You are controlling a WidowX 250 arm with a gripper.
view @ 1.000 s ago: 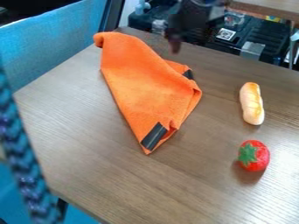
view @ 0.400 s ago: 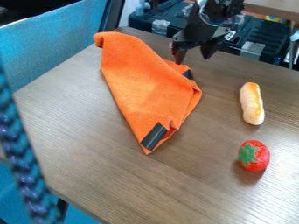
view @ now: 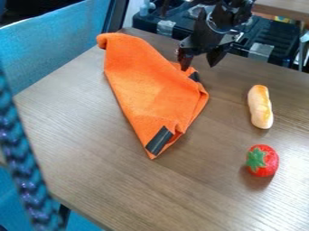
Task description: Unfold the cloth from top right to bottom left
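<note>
Unfolding looks unstarted: orange cloth (view: 147, 94) lies folded, gripper (view: 198, 66) is empty, spread wide near the upper-right edge. Grasp, pull to bottom left, release remain.

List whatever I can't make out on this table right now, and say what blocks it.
All in the camera view:
- The inner layers and underside of the orange cloth: hidden by its own top fold.
- Part of the upper black strip: apparently covered by the cloth's fold.
- Whether the gripper touches the cloth: the slanted angle overlaps them.
- The table's right side: cut off by the picture's edge.
</note>
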